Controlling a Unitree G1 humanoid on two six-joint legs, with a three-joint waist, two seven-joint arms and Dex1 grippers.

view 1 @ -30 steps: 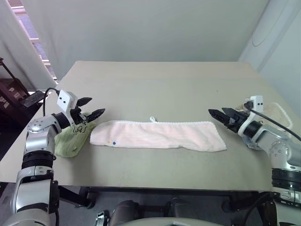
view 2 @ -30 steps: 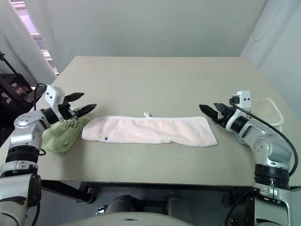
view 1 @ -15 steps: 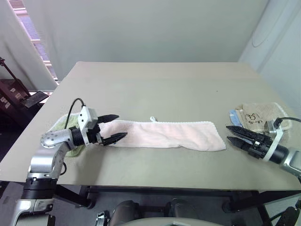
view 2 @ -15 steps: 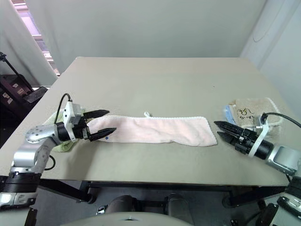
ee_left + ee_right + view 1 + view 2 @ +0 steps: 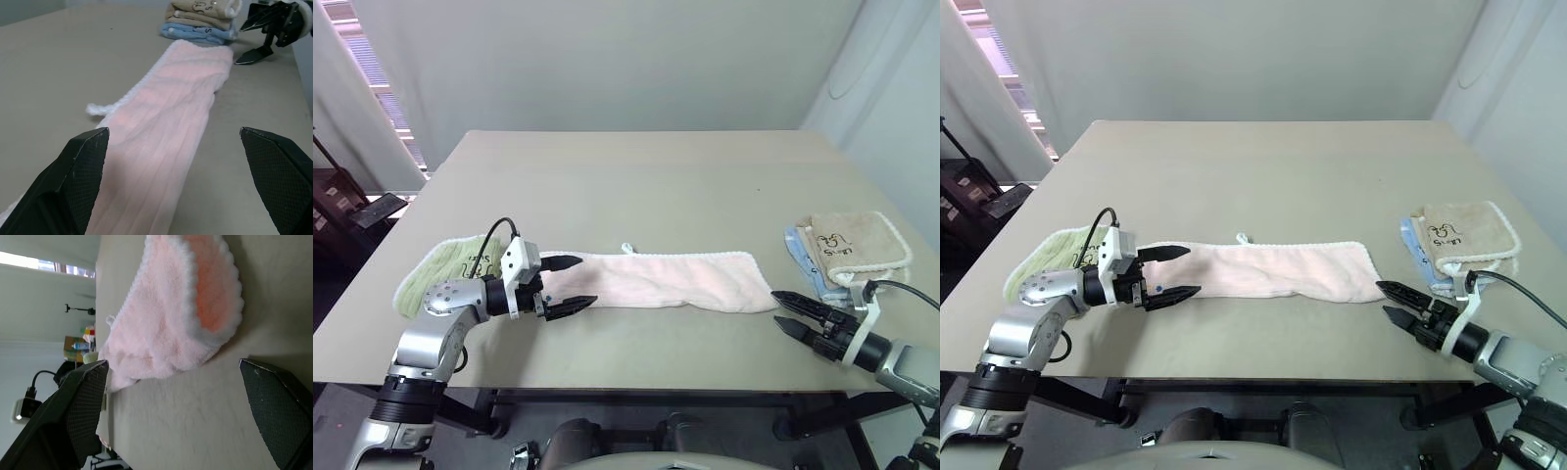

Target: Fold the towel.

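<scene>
The towel (image 5: 666, 279) is a pale pink ribbed strip with white trim, lying lengthwise across the table's near half, with a small loop (image 5: 628, 248) on its far edge. My left gripper (image 5: 585, 281) is open, pointing along the towel, and its fingers straddle the towel's left end. In the left wrist view the towel (image 5: 166, 112) runs away between those fingers (image 5: 73, 181). My right gripper (image 5: 775, 307) is open and low over the table, just off the towel's right end, pointing at it. In the right wrist view that end (image 5: 186, 303) lies ahead of the fingers.
A lime-green towel (image 5: 435, 272) lies at the table's left edge, behind my left arm. A beige cream-edged towel (image 5: 852, 245) sits on a blue cloth (image 5: 800, 257) at the right. The table's front edge (image 5: 636, 390) is close under both grippers.
Both arms have sunk and drawn back toward the near edge. My left gripper has slid right off the green towel onto the pink towel's left end. The right gripper has rolled and dropped low.
</scene>
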